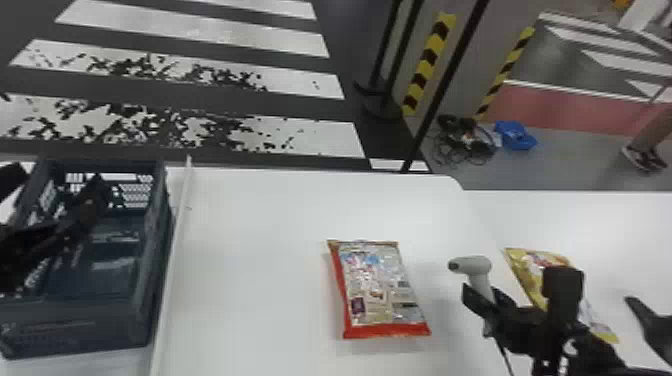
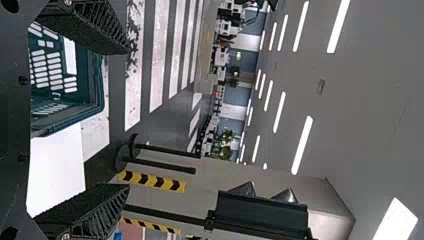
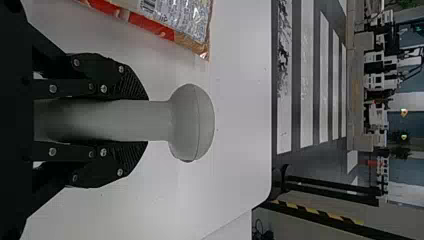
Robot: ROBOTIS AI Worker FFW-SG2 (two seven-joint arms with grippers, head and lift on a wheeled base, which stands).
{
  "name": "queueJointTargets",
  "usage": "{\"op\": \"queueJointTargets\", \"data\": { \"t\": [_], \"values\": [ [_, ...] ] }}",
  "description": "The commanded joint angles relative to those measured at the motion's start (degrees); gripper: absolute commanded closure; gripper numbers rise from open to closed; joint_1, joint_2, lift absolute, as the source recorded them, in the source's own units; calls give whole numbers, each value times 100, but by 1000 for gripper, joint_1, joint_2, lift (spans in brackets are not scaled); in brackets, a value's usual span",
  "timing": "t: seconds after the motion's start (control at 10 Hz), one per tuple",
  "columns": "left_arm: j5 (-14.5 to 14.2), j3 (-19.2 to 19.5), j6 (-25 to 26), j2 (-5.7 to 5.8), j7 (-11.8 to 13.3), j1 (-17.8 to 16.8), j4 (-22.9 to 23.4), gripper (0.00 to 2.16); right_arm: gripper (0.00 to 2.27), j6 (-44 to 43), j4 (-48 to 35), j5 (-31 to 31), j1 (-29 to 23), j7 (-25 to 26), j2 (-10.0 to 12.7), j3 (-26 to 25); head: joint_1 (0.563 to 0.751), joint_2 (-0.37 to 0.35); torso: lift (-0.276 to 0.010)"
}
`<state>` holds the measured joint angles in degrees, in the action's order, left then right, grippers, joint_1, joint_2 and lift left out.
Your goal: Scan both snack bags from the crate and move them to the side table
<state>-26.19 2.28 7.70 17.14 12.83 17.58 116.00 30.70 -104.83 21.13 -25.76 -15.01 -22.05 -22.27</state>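
On the white table (image 1: 250, 280), well to the right of the crate (image 1: 75, 327): red-edged snack bag (image 1: 377, 295), flat, printed panel up. Handling, est.: light, pliant film, slightly slippery, contents probably crushable; take it across the narrower width near mid-length with a mild squeeze, or by a crimped end seal if the body slides. Yellow snack bag (image 1: 530, 270) lies farther right, partly behind the right arm, apparently on the adjoining side table (image 1: 600, 220); same handling expected. Right gripper (image 3: 147, 121) closed round the handle of the grey scanner (image 3: 192, 122), one finger on each side, head clear beyond the fingertips; rigid, smooth plastic, so the handle is the sensible hold. Left gripper (image 2: 128, 119) at the crate, fingers wide apart, nothing between them. Labels: red-edged bag carries a barcode (image 3: 147, 6) near its edge plus blocks of small print and coloured patches; yellow bag has red-and-white graphics, partly covered. Faint marking on the crate's near wall, illegible. No wording transcribed.
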Motion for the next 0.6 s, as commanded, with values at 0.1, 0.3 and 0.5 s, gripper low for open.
{"op": "queueJointTargets", "data": {
  "t": [0.1, 0.3, 0.5],
  "values": [
    [-9, -44, -35, 9, 0, 0, 2, 36, 2243, 899, -1233, 93, -465, 156, 615, -155, 695, -280, -95],
    [-88, -53, -123, 88, 0, -9, -7, 36, 2243, 846, -1427, 172, -588, 156, 975, -50, 695, -249, -95],
    [-123, -53, -123, 141, -9, -9, 10, 36, 2243, 934, -1813, 216, -702, 253, 1239, 56, 695, -209, -95]
  ]
}}
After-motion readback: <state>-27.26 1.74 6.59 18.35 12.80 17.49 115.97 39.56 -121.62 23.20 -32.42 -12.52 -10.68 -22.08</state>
